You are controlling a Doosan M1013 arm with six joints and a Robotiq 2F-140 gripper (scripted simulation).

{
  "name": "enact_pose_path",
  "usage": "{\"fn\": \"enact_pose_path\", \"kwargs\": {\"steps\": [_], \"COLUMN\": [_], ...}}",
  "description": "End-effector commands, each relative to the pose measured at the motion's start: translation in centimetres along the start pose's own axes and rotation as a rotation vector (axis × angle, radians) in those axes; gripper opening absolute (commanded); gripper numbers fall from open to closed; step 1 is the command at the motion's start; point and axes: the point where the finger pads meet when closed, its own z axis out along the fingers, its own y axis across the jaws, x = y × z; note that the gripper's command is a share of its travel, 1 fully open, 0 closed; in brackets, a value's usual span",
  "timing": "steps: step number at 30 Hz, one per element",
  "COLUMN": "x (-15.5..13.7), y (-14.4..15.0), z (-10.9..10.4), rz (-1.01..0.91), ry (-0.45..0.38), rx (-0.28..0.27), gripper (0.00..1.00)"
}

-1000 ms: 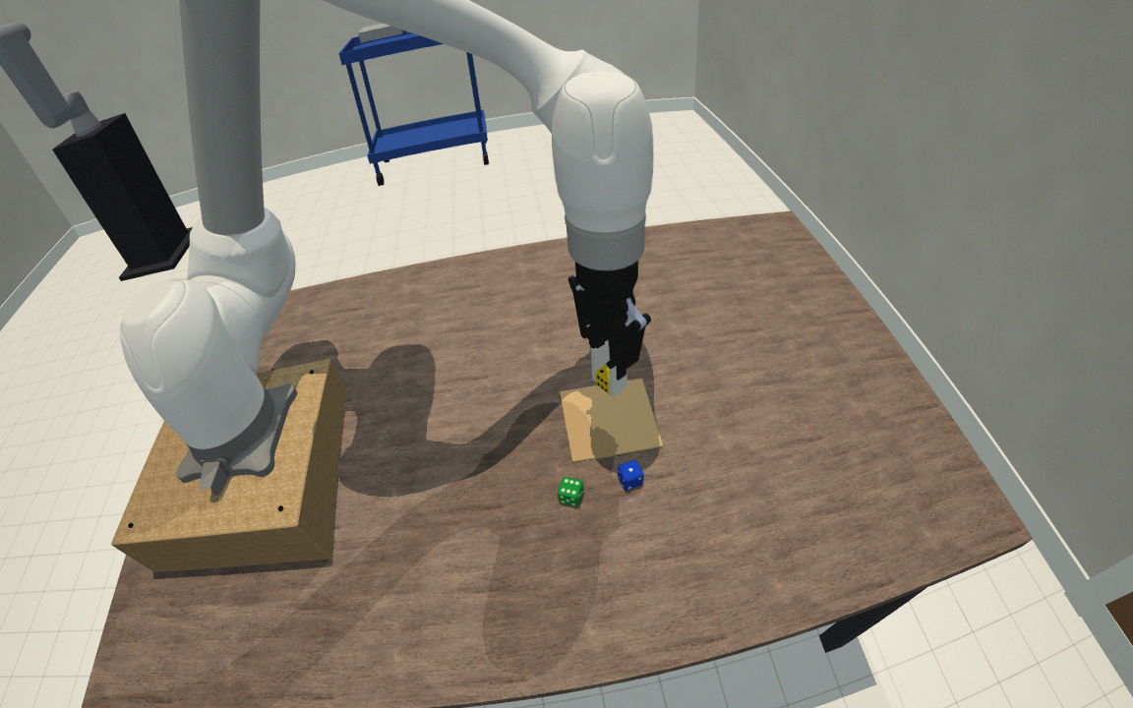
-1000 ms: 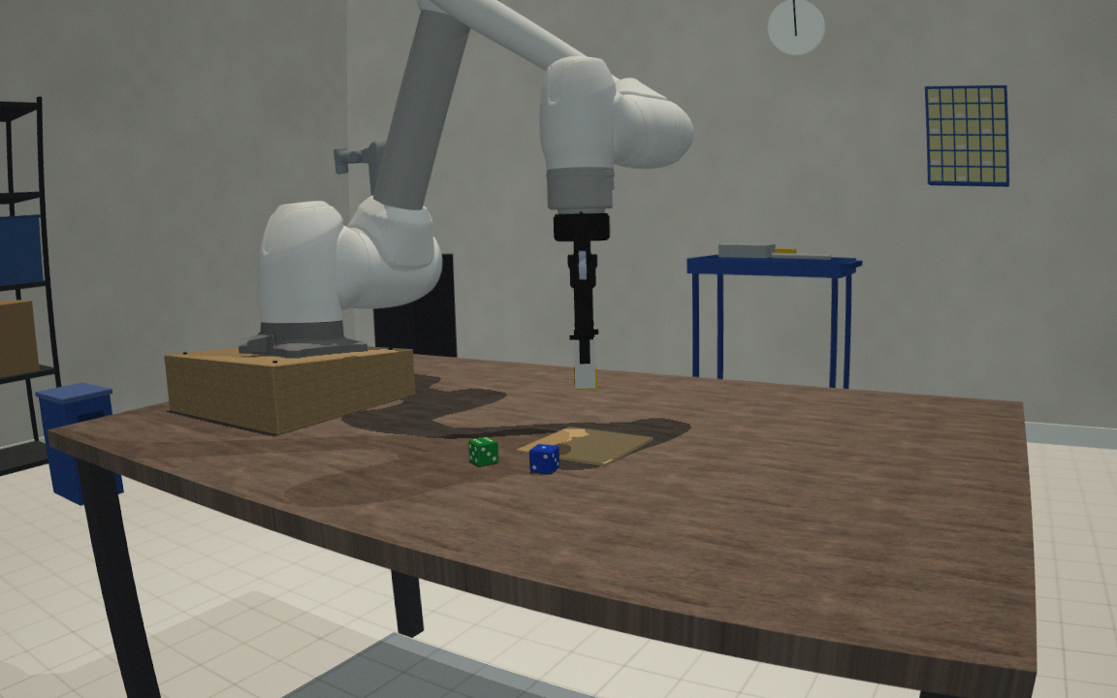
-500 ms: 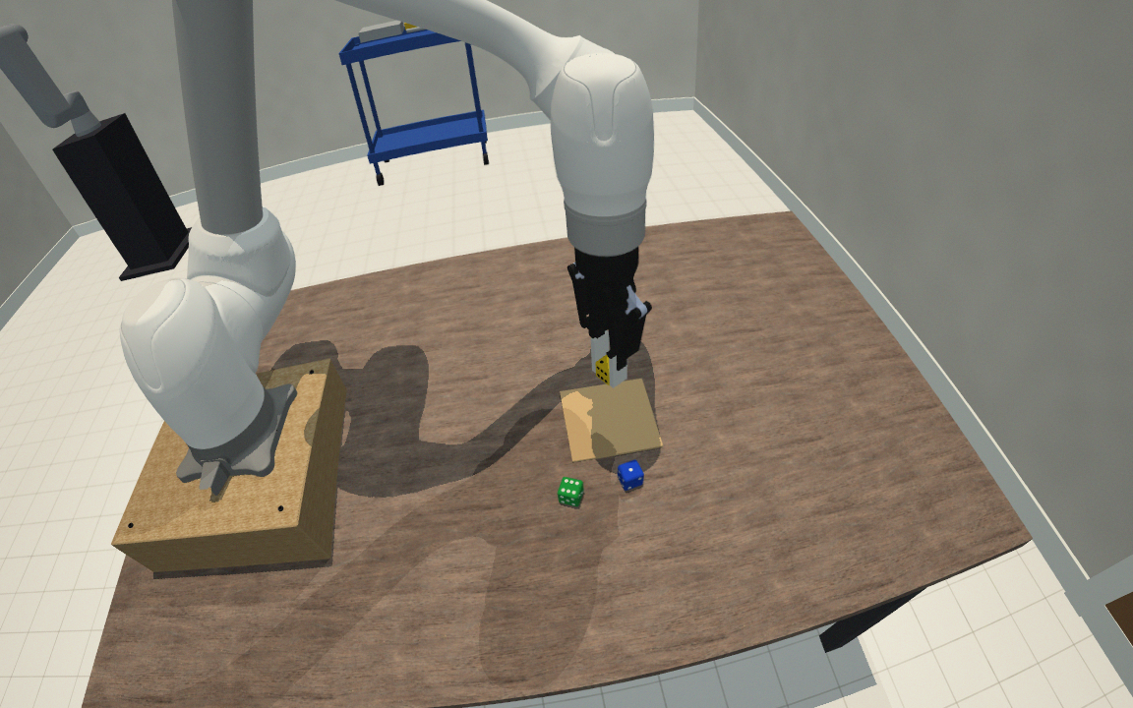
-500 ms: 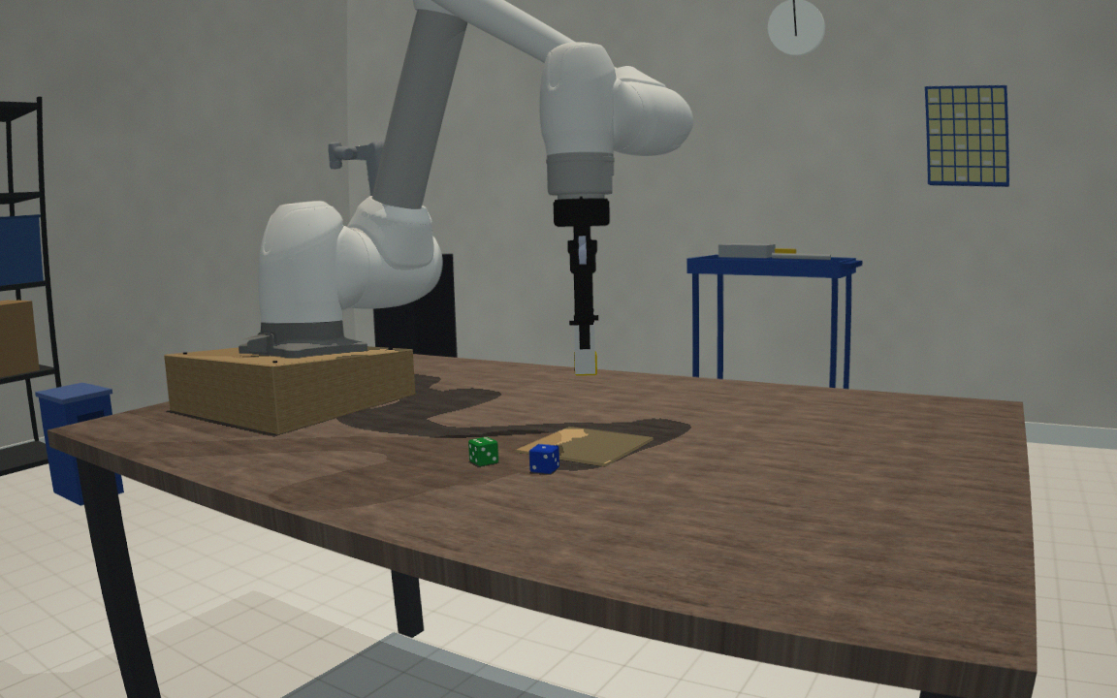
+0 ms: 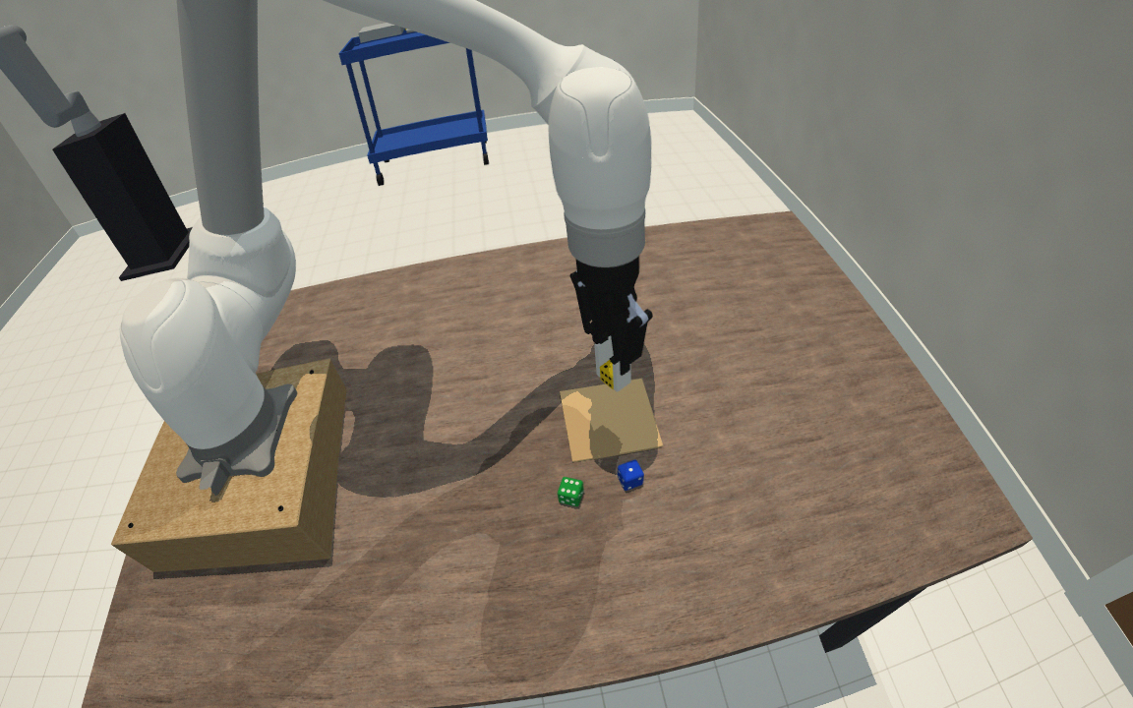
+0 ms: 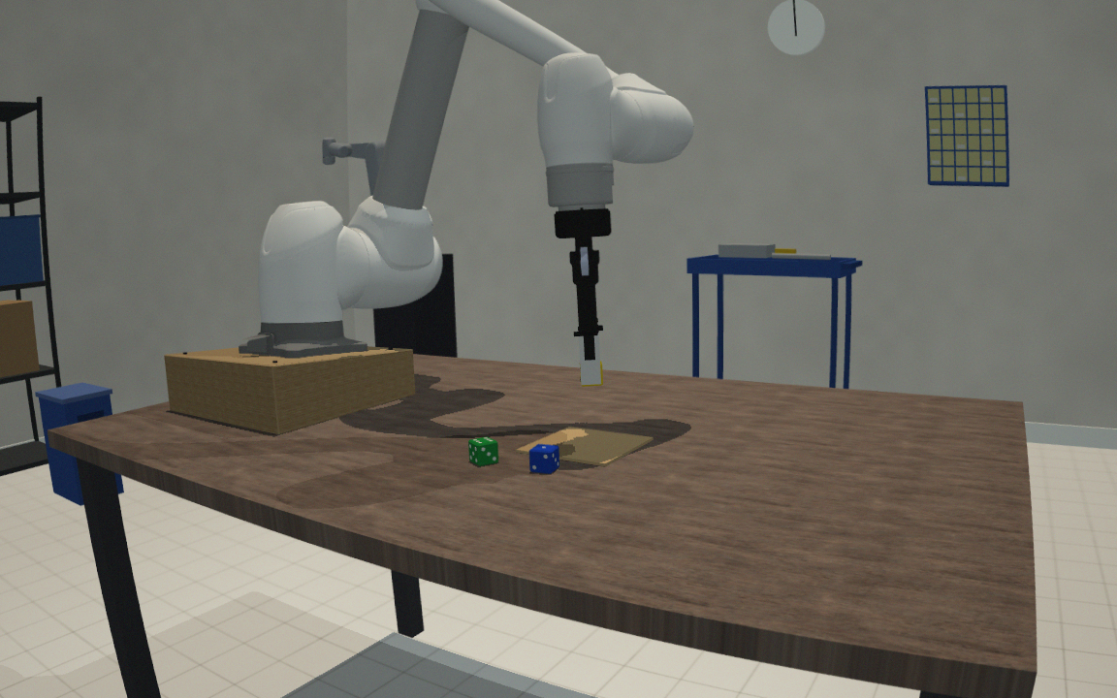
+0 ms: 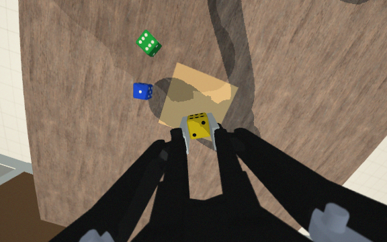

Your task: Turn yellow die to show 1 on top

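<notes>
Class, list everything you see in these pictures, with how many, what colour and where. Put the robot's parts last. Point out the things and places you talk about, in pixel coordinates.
yellow die (image 5: 607, 374) (image 7: 198, 128): one, yellow with black pips, between the gripper's fingers, above the table
green die (image 5: 570, 491) (image 6: 483, 452) (image 7: 148, 43): one, green, on the table
blue die (image 5: 630, 475) (image 6: 543, 459) (image 7: 142, 91): one, blue, between mat and table's near edge in the exterior view
mat (image 5: 624, 422) (image 6: 610, 444) (image 7: 200, 84): one, tan, on the table
table (image 5: 773, 395) (image 6: 762, 503) (image 7: 79, 134): one, brown
cart (image 5: 430, 138) (image 6: 762, 266): one, blue, behind the table
shelf unit (image 6: 45, 216): one, black, left in the exterior view
wall clock (image 6: 796, 26): one, pale, back wall
wall chart (image 6: 967, 135): one, yellow and blue, back wall
bin (image 6: 77, 442): one, blue, beside the shelf unit
second arm (image 5: 29, 75) (image 6: 363, 149): one, grey, on a black pedestal
mounting block (image 5: 227, 544) (image 6: 224, 395): one, wooden, under the robot arm
robot arm (image 5: 599, 158) (image 6: 575, 112): one, white and grey, on the mounting block
gripper (image 5: 613, 365) (image 6: 590, 373) (image 7: 198, 122): one, black with grey pads, shut on the yellow die
</notes>
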Motion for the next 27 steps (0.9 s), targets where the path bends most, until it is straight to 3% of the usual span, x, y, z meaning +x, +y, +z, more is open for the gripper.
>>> {"fn": "enact_pose_path", "kwargs": {"steps": [1, 3, 10, 14, 27], "x": [0.22, 0.22, 0.41, 0.65, 1.12], "y": [-0.27, -0.27, 0.19, 0.26, 0.05], "z": [0.00, 0.00, 0.26, 0.41, 0.64], "rz": [0.005, 0.005, -0.003, -0.003, -0.001], "ry": [-0.094, -0.094, -0.334, -0.430, -0.647], "rx": [0.013, 0.013, -0.007, -0.010, -0.003], "gripper": [0.16, 0.16, 0.16, 0.16, 0.16]}}
